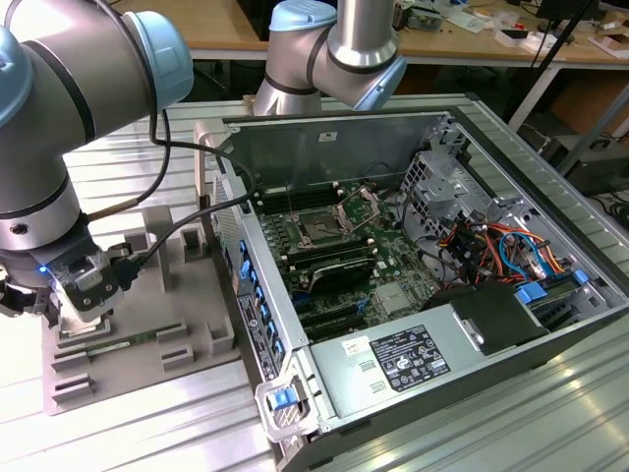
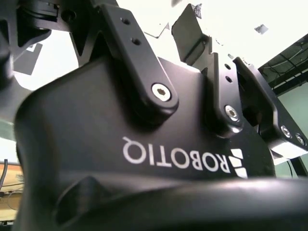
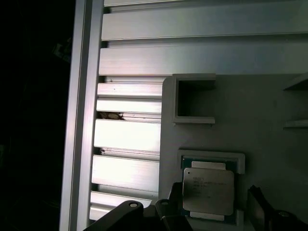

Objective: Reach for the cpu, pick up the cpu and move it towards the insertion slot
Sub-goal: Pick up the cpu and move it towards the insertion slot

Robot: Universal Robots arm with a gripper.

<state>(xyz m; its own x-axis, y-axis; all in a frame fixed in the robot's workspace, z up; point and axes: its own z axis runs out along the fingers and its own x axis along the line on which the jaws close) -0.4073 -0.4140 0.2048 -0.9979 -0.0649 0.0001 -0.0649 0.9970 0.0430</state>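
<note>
The cpu (image 3: 208, 191), a small square chip with a silvery top, lies flat in a framed nest of the grey plastic tray (image 3: 269, 120). My gripper (image 3: 214, 214) is open and low over it. One dark finger (image 3: 169, 211) stands on one side of the chip and the other finger (image 3: 257, 207) on the opposite side, with a small gap to the chip. In the exterior view the gripper (image 1: 77, 313) hangs down onto the tray (image 1: 147, 295) at the exterior view's left. The insertion slot (image 1: 321, 229), a dark square socket with its shiny frame raised, sits on the green board inside the open computer case.
A long green memory stick (image 1: 113, 342) lies on the tray beside the gripper. The case wall (image 1: 241, 256) with blue ports rises between tray and board. Cables and drive cages (image 1: 491, 246) crowd the case at the exterior view's right. Ribbed aluminium table (image 3: 130, 134) surrounds the tray.
</note>
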